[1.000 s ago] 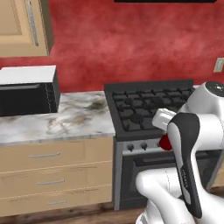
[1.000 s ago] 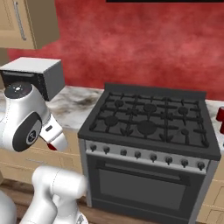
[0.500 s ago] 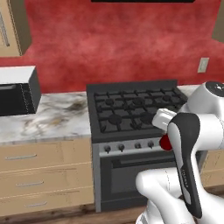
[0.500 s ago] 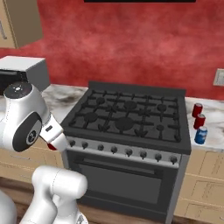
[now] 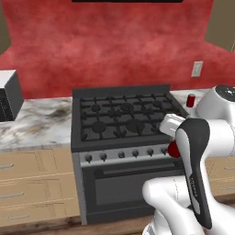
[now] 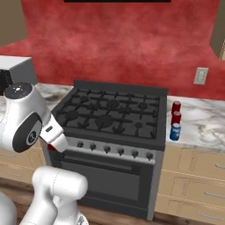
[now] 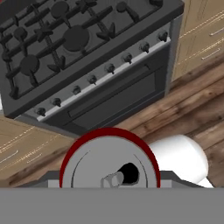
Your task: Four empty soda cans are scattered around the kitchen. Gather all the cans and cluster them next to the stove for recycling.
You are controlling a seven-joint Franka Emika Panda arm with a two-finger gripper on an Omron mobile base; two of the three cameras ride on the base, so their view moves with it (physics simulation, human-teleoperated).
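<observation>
A red soda can (image 7: pixel 109 164) with a silver top sits right under the hand camera, and my gripper (image 5: pixel 171 140) is shut on it; the fingertips show on either side of it. The held can shows as a red patch (image 5: pixel 174 150) under the hand, in front of the stove's knobs, and also below the wrist (image 6: pixel 52 147). The black stove (image 5: pixel 124 117) (image 6: pixel 110 116) (image 7: pixel 65 39) is just ahead. On the counter right of the stove stand two red cans (image 6: pixel 176 107) (image 6: pixel 176 117) and a blue can (image 6: pixel 175 131). One red can (image 5: pixel 191 100) peeks out behind my arm.
A dark microwave (image 5: pixel 9 94) (image 6: pixel 15 70) stands on the marble counter (image 5: pixel 36 124) left of the stove. Wooden drawers (image 6: pixel 193 184) run under the counters. A wall outlet (image 6: pixel 201 75) is on the red backsplash. Wood floor (image 7: pixel 188 109) lies below the hand.
The base has driven to the right, so the whole scene slid left: the microwave went to the edge and the three cans right of the stove came into view. Arm pose and grip are unchanged.
</observation>
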